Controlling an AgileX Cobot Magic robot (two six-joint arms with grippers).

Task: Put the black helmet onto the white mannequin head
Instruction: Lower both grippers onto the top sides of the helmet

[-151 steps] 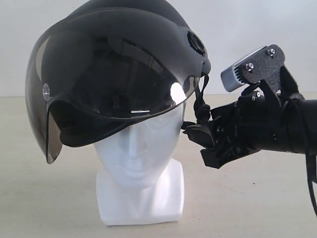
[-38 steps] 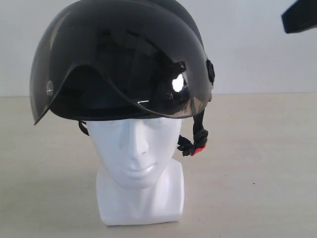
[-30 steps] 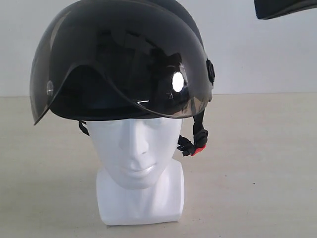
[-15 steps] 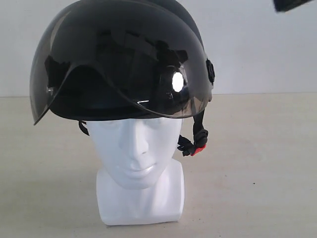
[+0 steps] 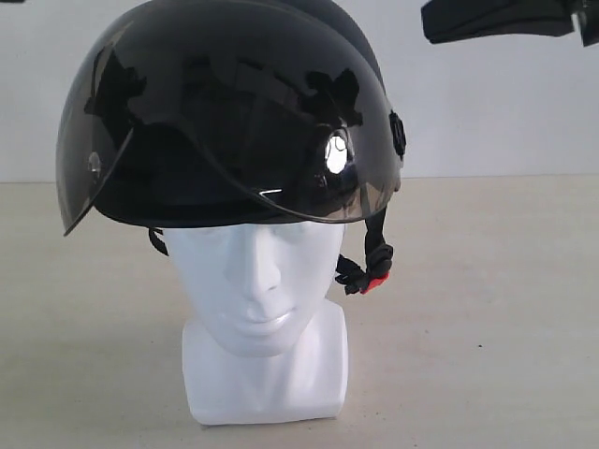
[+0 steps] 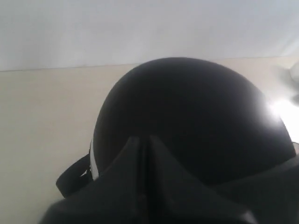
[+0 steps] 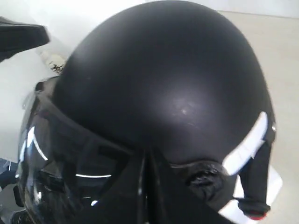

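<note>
The black helmet (image 5: 234,112) sits level on the white mannequin head (image 5: 257,281), its smoky visor (image 5: 187,140) over the brow. The strap with the red buckle (image 5: 377,281) hangs loose beside the cheek. In the left wrist view my left gripper (image 6: 145,139) is shut and empty, just above the side of the matte shell (image 6: 196,112). My right gripper (image 7: 145,153) is also shut and empty, poised over the shell (image 7: 163,70) near the visor hinge (image 7: 203,175). Only a dark part of the right arm (image 5: 496,19) shows in the exterior view, high at the right.
The mannequin's squared base (image 5: 267,379) stands on a pale beige table (image 5: 487,327) before a white wall. A white reflective strip (image 7: 245,142) marks the helmet's side.
Five seconds ago the helmet was tilted and my right gripper was at its strap. It now sits level, untouched. Over the last second the right arm shifted along the top right of the exterior view.
</note>
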